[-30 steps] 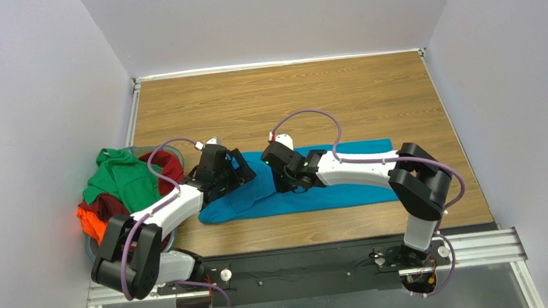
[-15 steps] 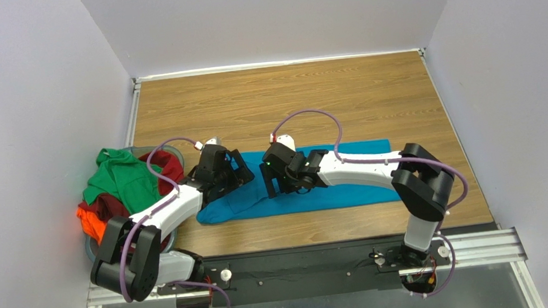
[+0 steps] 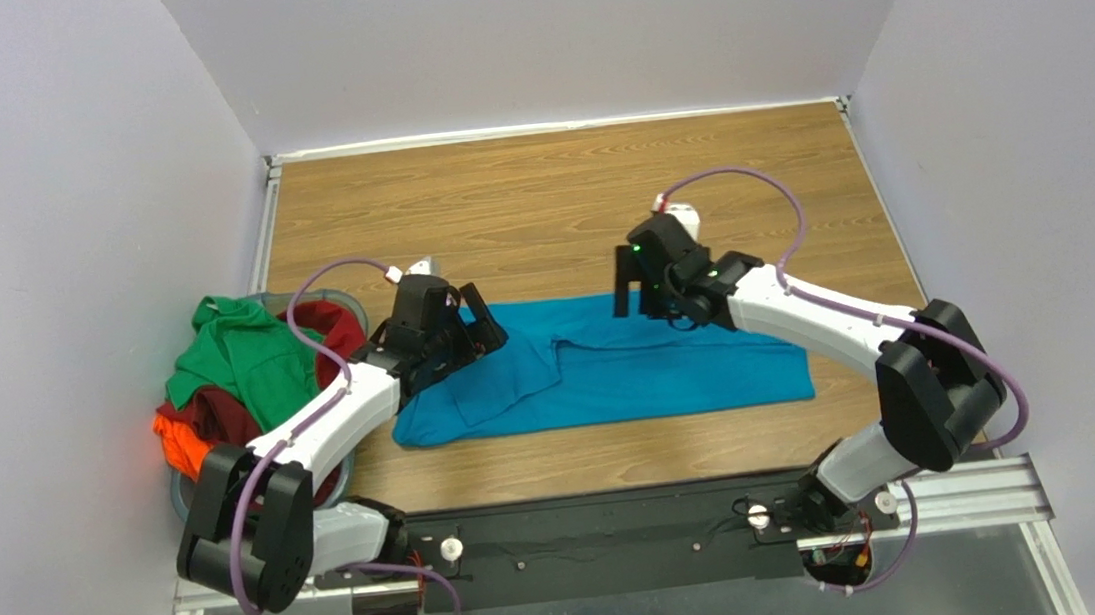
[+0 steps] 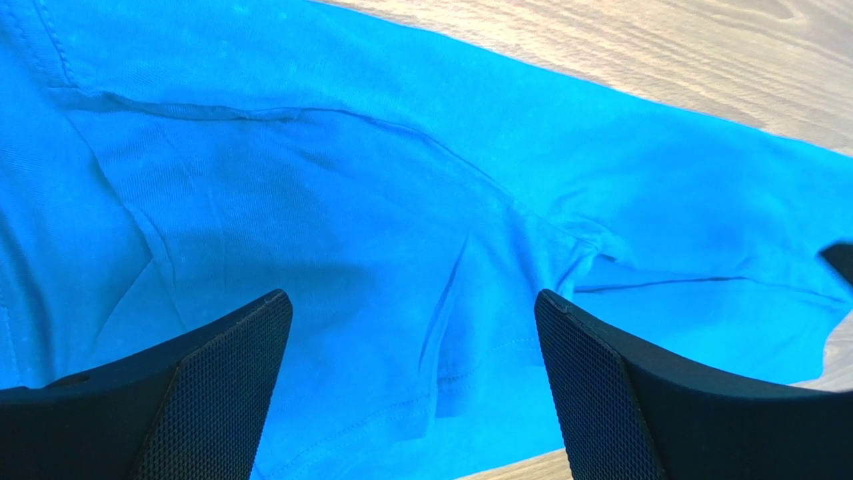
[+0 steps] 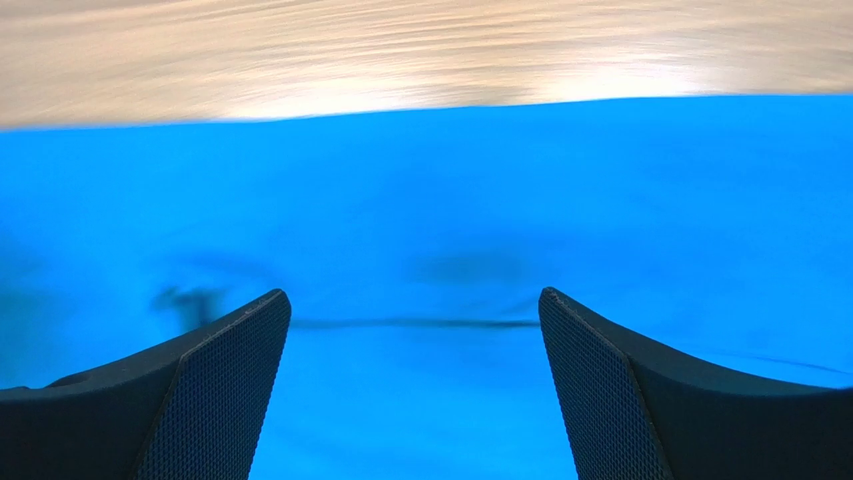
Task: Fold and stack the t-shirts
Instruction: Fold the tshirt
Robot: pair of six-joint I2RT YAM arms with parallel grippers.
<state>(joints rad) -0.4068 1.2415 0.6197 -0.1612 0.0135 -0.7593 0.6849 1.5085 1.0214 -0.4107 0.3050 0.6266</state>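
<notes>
Overhead, the teal-blue t-shirt (image 3: 666,372) lies as a long band across the middle of the wooden table (image 3: 529,204). Its left end is rumpled and bunched, and its right part lies flatter. The left gripper (image 3: 481,332) is over that rumpled end, left of centre in the frame, with its fingers spread wide and nothing between them. The right gripper (image 3: 631,292) sits at the shirt's upper edge, just right of centre, and its fingers likewise stand apart and hold nothing. At the left edge of the frame the grey-blue basket (image 3: 183,501) carries a heap of cloth. The green t-shirt (image 3: 234,360) is on top, the dark red t-shirt (image 3: 225,414) shows beneath and behind it, and the orange t-shirt (image 3: 182,441) spills out at the lower left.

In the left wrist view, the left gripper (image 4: 408,300) shows two black fingers at the bottom corners, far apart, with only creased teal-blue t-shirt (image 4: 300,180) between them. A seam and several folds cross the cloth. Bare table (image 4: 651,50) shows at the upper right. Whether the tips touch the cloth cannot be told.

In the right wrist view, the right gripper (image 5: 412,298) is also wide open. The teal-blue t-shirt (image 5: 420,200) fills the lower two thirds of the frame, smooth and somewhat blurred. The table (image 5: 400,50) runs along the top.
</notes>
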